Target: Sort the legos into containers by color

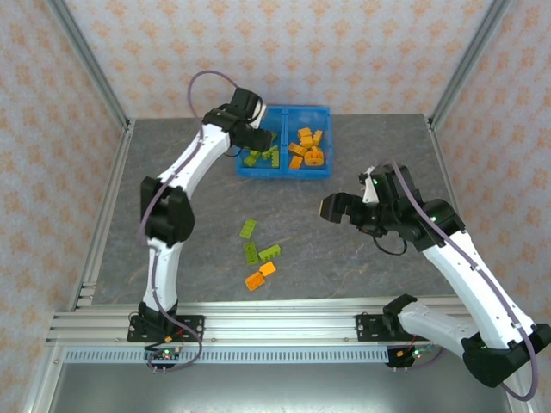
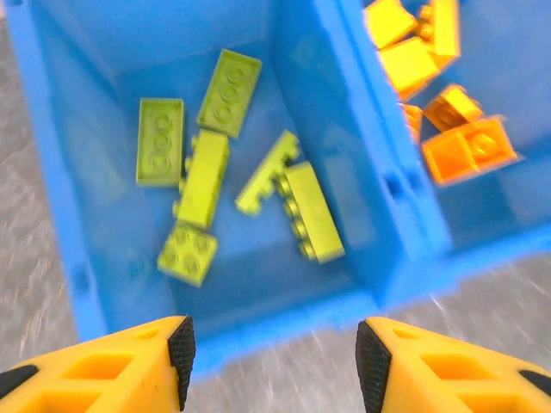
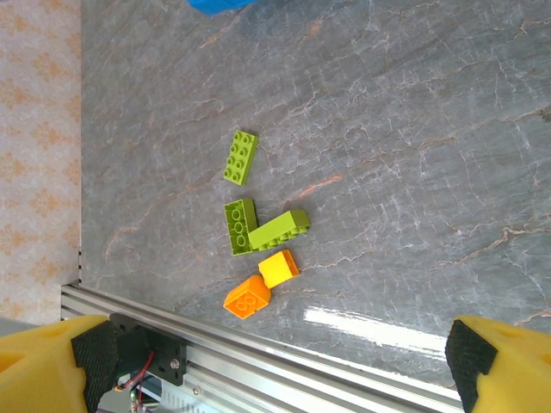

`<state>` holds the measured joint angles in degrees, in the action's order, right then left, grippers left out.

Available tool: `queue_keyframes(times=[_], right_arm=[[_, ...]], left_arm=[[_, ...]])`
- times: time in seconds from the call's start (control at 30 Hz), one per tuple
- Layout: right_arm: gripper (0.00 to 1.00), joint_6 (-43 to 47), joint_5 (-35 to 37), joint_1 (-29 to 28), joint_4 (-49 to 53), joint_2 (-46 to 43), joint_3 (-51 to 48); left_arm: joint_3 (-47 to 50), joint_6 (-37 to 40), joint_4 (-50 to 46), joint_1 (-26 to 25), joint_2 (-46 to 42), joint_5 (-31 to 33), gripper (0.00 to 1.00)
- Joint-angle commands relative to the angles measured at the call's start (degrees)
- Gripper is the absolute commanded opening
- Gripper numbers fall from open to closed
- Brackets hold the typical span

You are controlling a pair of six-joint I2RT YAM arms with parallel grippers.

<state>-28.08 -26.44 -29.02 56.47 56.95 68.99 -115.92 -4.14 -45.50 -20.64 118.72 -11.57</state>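
The blue bin point(image 1: 284, 114) sits at the back of the table. Its left compartment point(image 2: 120, 103) holds several olive-green legos point(image 2: 205, 179); its right compartment point(image 2: 482, 206) holds several orange legos point(image 2: 469, 151). My left gripper point(image 2: 271, 361) hangs open and empty over the bin's near wall, seen from above at the bin's left edge point(image 1: 255, 138). On the table lie three green legos point(image 3: 241, 157) point(image 3: 238, 225) point(image 3: 280, 228) and two orange legos point(image 3: 279, 268) point(image 3: 247, 298). My right gripper point(image 3: 275, 361) is open and empty, hovering right of them point(image 1: 331, 209).
An aluminium rail point(image 1: 284, 325) runs along the near table edge, close to the orange legos. Metal frame posts point(image 1: 90, 64) stand at the back corners. Bare grey table point(image 1: 362, 267) lies between the loose bricks and the right arm.
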Motion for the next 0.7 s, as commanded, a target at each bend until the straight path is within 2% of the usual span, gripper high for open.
queue_keyframes(times=[0.0, 0.17, 0.3, 0.47, 0.57, 0.67], right_arm=[[0.99, 0.19, -0.73, -0.45, -2.34, 1.06, 0.19], [0.99, 3.29, -5.17, -0.63, -2.92, 4.14, -0.20], [0.99, 4.08, -6.08, -0.87, -3.85, 5.77, -0.32], [0.99, 3.32, -5.83, -1.11, -4.34, 7.12, -0.17], [0.99, 2.94, -5.02, -1.29, -3.78, 6.65, -0.35], [0.99, 2.83, -3.83, -1.39, -2.88, 5.86, -0.35]], left_arm=[[14.27, -2.75, 4.47, -3.42, -14.09, 0.62, 0.55], [38.11, -7.15, 7.51, -6.14, -28.91, 2.45, 0.55], [48.57, -9.21, 7.83, -7.82, -31.84, 1.33, 0.55], [53.24, -11.75, 12.56, -9.19, -28.19, 0.71, 0.56], [53.08, -11.90, 14.68, -9.33, -24.95, 1.35, 0.65], [52.24, -11.14, 15.61, -9.43, -21.29, 1.79, 0.65]])
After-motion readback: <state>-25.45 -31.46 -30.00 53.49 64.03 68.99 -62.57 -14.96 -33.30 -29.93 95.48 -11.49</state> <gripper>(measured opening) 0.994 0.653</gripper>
